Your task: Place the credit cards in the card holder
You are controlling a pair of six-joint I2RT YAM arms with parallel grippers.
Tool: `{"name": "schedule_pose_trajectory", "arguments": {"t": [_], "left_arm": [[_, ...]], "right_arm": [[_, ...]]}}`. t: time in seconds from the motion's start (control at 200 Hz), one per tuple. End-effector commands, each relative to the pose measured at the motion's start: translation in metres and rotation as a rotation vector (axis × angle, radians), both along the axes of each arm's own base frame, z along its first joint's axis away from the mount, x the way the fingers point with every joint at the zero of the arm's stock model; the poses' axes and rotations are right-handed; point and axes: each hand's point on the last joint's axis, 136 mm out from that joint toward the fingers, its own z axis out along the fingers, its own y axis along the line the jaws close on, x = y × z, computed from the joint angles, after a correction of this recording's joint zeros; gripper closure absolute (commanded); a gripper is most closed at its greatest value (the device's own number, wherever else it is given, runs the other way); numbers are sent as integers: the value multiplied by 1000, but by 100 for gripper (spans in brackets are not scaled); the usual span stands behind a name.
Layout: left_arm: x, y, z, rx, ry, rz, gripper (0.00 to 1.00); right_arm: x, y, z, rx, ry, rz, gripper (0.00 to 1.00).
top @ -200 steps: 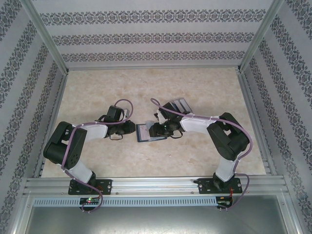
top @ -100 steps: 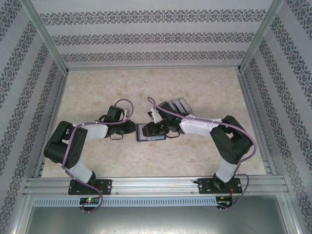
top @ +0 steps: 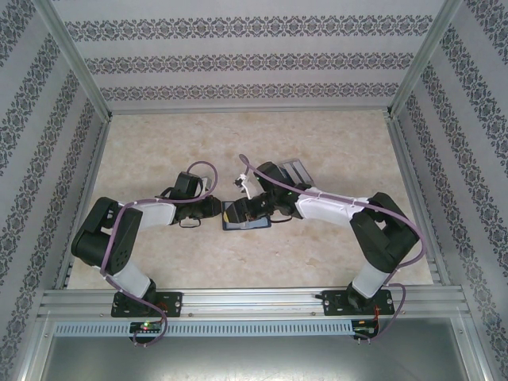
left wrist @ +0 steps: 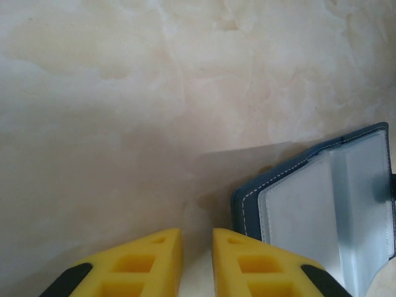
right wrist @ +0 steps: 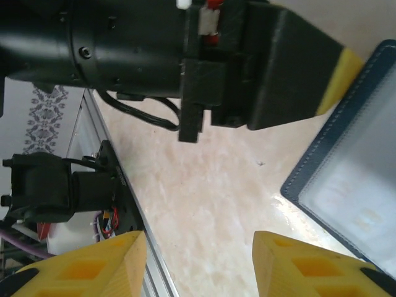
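Note:
The card holder is a dark navy wallet lying open on the table, its pale clear sleeves facing up. My left gripper sits low at the wallet's left edge. Its yellow fingers stand a narrow gap apart with bare table between them, and the right one overlaps the wallet's corner. My right gripper hovers over the wallet, with its jaws half open and nothing in them. In the right wrist view the wallet lies to the right and a left finger shows above. The credit cards are out of view.
A clear slotted plastic case lies just behind the right wrist. Patterned walls and metal frame rails enclose the beige marbled table. Both arms meet near the table's middle.
The right gripper has moved left over the open wallet as its arm stretched out. The left arm has stayed put.

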Motion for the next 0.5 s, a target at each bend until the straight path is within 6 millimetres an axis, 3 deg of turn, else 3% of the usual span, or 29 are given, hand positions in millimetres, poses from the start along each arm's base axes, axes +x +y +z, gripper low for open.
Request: {"name": "schedule_pose_trajectory", "arguments": {"t": [0.0, 0.065, 0.135, 0.295, 0.38, 0.495], "left_arm": [[0, 23, -10, 73, -17, 81, 75], [1, 28, -3, 69, -47, 106, 73], [2, 39, 5, 102, -87, 146, 70], [1, 58, 24, 157, -164, 204, 68], [-2, 64, 29, 174, -191, 220, 66], [-5, 74, 33, 201, -222, 259, 62]], "right_arm": [[9, -11, 27, -4, -131, -12, 50], [33, -41, 25, -124, -205, -137, 49], [64, -88, 21, -310, -274, -306, 48], [111, -179, 36, -664, -456, -530, 42], [130, -205, 39, -758, -492, -564, 40], [147, -220, 31, -812, -458, -529, 39]]}}
